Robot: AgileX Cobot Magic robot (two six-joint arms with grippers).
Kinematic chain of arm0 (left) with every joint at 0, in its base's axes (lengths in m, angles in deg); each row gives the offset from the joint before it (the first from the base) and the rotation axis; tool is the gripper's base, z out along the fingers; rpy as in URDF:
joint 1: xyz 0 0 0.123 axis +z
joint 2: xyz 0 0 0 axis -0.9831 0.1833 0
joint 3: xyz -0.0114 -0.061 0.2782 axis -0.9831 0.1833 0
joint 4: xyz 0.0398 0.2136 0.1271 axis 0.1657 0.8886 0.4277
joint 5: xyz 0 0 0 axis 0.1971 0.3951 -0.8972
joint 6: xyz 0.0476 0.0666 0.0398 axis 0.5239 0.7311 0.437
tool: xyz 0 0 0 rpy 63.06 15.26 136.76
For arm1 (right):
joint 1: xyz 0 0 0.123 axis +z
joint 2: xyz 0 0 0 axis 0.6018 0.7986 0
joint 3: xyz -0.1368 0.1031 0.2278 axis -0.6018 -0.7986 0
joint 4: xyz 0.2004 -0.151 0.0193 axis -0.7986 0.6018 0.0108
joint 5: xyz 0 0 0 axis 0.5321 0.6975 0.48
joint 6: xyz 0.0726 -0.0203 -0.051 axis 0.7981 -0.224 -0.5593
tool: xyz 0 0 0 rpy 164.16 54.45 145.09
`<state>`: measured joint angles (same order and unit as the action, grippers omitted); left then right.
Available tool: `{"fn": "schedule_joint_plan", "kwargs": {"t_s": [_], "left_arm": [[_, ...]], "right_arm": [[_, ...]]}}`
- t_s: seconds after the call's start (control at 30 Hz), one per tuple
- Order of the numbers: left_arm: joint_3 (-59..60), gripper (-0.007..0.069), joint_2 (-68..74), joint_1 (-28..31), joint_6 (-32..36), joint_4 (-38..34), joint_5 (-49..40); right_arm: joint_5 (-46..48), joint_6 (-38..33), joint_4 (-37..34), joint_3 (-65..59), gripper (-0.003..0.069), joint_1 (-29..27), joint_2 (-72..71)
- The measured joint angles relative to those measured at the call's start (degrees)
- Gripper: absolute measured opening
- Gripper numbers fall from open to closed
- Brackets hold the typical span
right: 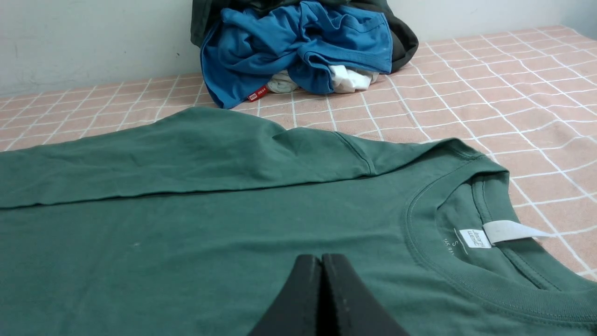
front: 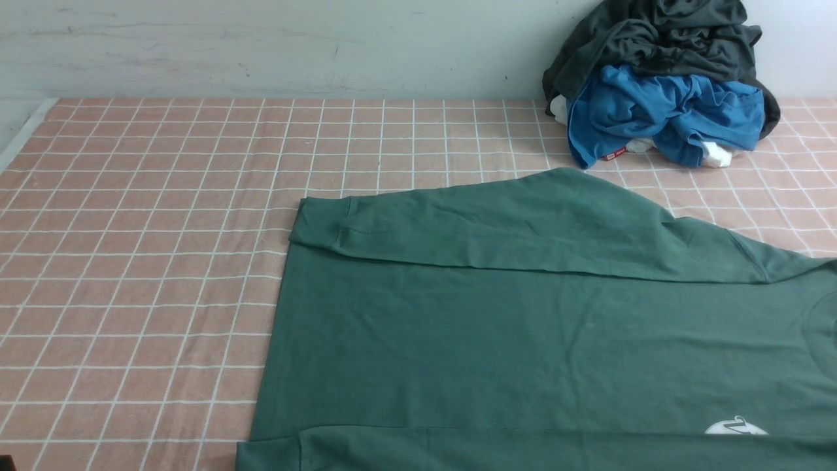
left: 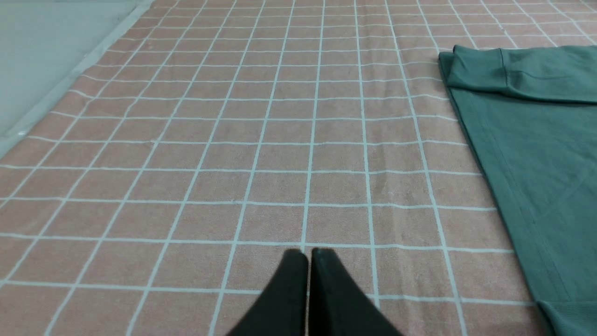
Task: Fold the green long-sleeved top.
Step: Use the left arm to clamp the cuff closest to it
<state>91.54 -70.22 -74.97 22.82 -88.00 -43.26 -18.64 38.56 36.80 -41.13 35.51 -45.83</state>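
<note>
Left pincer point(left: 308, 261): tips pressed together, nothing between them, over bare checked cloth point(left: 186, 140). The green top point(left: 536, 140) lies flat off toward the right arm, apart from it. Right pincer point(right: 322, 263): tips together, empty, over the top's chest; not touching it. Collar point(right: 413, 224) with white label point(right: 508, 230) near, to one side. Beyond, one sleeve point(right: 163, 154) lies folded across the body. Farther off, a blue garment point(right: 298, 46) and a dark garment point(front: 654, 33) are heaped at the wall point(front: 261, 46).
</note>
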Motion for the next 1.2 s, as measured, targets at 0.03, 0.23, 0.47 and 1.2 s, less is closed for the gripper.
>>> {"fn": "schedule_joint_plan", "kwargs": {"t_s": [0.03,0.23,0.47,1.2], "left_arm": [[0.0,-0.0007,0.0,0.0,0.0,-0.6,0.0],[0.0,-0.0007,0.0,0.0,-3.1,-13.3,0.0],[0.0,-0.0007,0.0,0.0,-10.7,-46.4,-0.1],[-20.8,-0.0007,11.3,0.0,15.3,-38.4,-22.3]], "right_arm": [[0.0,0.0,0.0,0.0,-0.0014,0.0,0.0],[-0.1,4.1,-2.7,0.0,-0.0014,0.0,0.0],[-0.6,22.1,-25.3,-0.1,-0.0014,0.0,0.0],[5.4,-0.5,-25.8,14.5,-0.0014,0.0,9.5]]}}
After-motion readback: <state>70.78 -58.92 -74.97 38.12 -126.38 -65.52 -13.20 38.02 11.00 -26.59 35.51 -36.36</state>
